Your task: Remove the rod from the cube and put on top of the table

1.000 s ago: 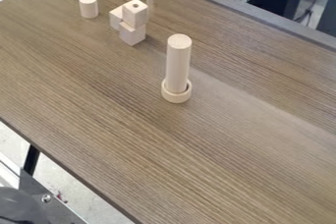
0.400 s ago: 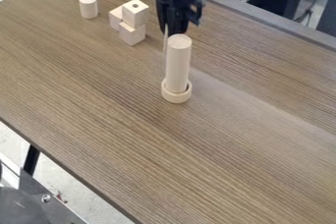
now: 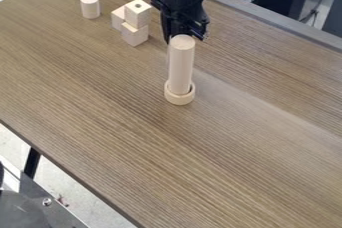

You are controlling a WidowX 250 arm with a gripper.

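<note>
The black gripper (image 3: 182, 26) is hanging just behind the tall cylinder (image 3: 180, 64), holding a thin rod (image 3: 168, 54) that is barely showing along the cylinder's edge. The cylinder is standing upright in a ring (image 3: 180, 100) on the tabletop (image 3: 127, 122). Nearby, a holed cube (image 3: 137, 16) is sitting on a lower cube (image 3: 135, 35), another cube (image 3: 117, 18) is touching them, and a short cylinder (image 3: 90, 7) is standing apart.

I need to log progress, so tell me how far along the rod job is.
Done, it seems: the top cube shows an open hole with no rod standing in it. In hand, probably: a thin pale rod shows faintly below the pincer, beside the thick cylinder. Left: laying it on the table and letting go; whether it already touches down, I cannot tell.
</note>
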